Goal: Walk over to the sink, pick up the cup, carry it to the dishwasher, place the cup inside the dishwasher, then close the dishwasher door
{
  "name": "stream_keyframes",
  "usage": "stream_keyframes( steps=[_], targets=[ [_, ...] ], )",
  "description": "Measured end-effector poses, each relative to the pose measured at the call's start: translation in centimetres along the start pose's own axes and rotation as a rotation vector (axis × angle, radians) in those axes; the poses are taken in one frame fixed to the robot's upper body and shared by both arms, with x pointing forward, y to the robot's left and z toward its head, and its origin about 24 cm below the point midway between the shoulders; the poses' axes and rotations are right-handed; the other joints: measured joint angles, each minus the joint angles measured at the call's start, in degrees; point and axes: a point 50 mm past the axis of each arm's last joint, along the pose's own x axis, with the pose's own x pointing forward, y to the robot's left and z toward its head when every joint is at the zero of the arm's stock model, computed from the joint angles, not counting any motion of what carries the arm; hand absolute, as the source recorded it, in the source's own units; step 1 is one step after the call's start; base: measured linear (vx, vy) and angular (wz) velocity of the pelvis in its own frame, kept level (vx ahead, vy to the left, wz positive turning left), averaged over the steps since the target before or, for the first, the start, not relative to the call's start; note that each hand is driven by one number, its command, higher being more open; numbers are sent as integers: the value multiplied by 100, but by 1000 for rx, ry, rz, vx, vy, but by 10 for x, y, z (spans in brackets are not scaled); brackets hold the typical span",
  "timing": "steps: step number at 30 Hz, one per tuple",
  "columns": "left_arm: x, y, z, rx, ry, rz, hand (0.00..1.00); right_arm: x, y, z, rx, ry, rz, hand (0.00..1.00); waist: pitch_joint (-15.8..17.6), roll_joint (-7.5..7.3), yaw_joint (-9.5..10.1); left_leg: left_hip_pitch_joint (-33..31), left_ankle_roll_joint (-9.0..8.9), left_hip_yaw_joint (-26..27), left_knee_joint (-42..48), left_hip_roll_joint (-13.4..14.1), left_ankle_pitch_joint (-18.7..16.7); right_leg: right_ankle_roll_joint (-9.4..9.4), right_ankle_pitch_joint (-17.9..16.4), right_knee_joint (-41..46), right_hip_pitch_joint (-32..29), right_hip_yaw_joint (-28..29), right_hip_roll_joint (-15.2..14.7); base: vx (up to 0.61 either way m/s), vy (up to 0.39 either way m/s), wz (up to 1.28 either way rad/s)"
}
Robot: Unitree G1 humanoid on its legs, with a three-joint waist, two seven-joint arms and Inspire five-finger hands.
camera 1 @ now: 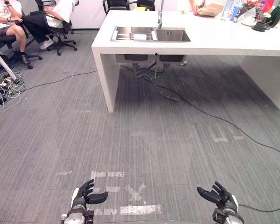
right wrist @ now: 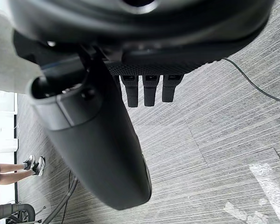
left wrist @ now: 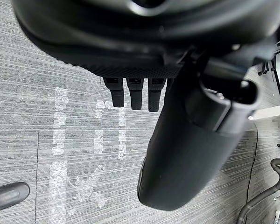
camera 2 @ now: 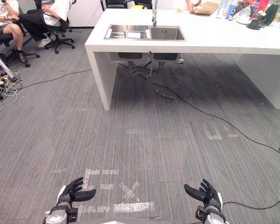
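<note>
While sink (camera 1: pixel 172 35) sits well ahead in white table (camera 1: pixel 214 39), robot should walk straight in and square up. Left hand (camera 1: pixel 84 196), right hand (camera 1: pixel 219 196): fingers relaxed open, empty. Cup not clearly identifiable; possibly pale item (camera 1: pixel 140 36) in left basin.

I can't name the pale thing (camera 1: pixel 140 36) in the sink's (camera 1: pixel 172 36) left basin, it is too small; the tap (camera 1: pixel 160 16) runs off the top edge; the table (camera 1: pixel 224 44) is cut at the right edge, and the clutter (camera 1: pixel 259 16) on its far corner is too small for me to sort; a person's hand (camera 1: pixel 195 7) by a box (camera 1: pixel 211 9) is cut off by the top edge; the seated people (camera 1: pixel 11 25) lose their upper bodies there too; the left robot hand (camera 1: pixel 87 192) and right robot hand (camera 1: pixel 220 195) are cut off just behind the wrist by the bottom edge.
</note>
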Motion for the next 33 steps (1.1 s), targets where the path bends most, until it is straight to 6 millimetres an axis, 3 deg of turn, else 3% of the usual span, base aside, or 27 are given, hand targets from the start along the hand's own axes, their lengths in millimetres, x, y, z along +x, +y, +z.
stream_keyframes(
  steps=[13, 20, 22, 23, 25, 27, 28, 31, 32, 33],
  targets=[
    [-3, 3, -6, -12, 17, 10, 90, 1, 0, 0, -1, 4, -3, 90, 33, 5, -14, 45, 119, 10, -208, -29, 93, 3, -4, -73, -9, -96, -7, -1, 0, 1],
    [-4, -13, 3, -60, -24, -13, 90, 10, 11, 21, 5, -49, 20, 90, 247, 63, -20, -62, -53, 419, -66, 0, -105, 44, -124, 145, -261, 111, -24, 15, 16, -18],
    [-4, -17, 7, -83, -43, -19, 90, 11, 11, 25, 4, -60, 20, 90, 342, 52, -7, -171, 99, 520, 222, 21, -351, 102, -495, 663, -504, 48, -126, 30, 35, -22],
    [-4, -19, 7, -86, -45, -25, 90, 11, 10, 27, 1, -65, 17, 90, 383, 44, -6, -271, 177, 600, 502, 8, -560, 188, -805, 1225, -729, -58, -288, 30, 43, -20],
    [-6, -23, 4, -84, -36, -39, 90, 11, 5, 27, -11, -65, 5, 90, 404, 18, -43, -291, 293, 665, 740, -63, -860, 315, -1102, 2010, -1001, -176, -534, 110, 61, -15],
    [-5, -26, 8, -79, -49, -53, 90, 11, 3, 27, -18, -63, -3, 90, 475, 90, -58, -156, 323, 645, 733, -98, -976, 404, -1125, 3183, -1473, -298, -735, 242, 68, -1],
    [-4, -23, 14, -70, -72, -47, 90, 11, 3, 23, -27, -44, 2, 90, 648, 48, -102, 132, 343, 601, 756, -75, -1033, 307, -1219, 4191, -1961, -460, -910, 296, 30, 9],
    [-2, -20, 19, -63, -85, -33, 90, 13, 7, 30, -64, -57, 27, 90, 741, 152, -191, 349, 254, 551, 707, 84, -1137, 141, -1362, 3897, -2345, -820, -899, 360, -8, 12],
    [1, -22, 27, -66, -105, -38, 90, 15, 7, 37, -86, -74, 36, 90, 850, 291, -280, 436, 204, 469, 629, 267, -1149, 103, -1313, 3367, -2562, -979, -751, 422, -68, 39],
    [4, -24, 36, -76, -126, -44, 90, 17, 4, 42, -109, -87, 36, 90, 951, 428, -361, 555, 108, 330, 516, 442, -1131, 123, -1037, 2637, -2756, -1011, -570, 436, -87, 48]
  ],
)
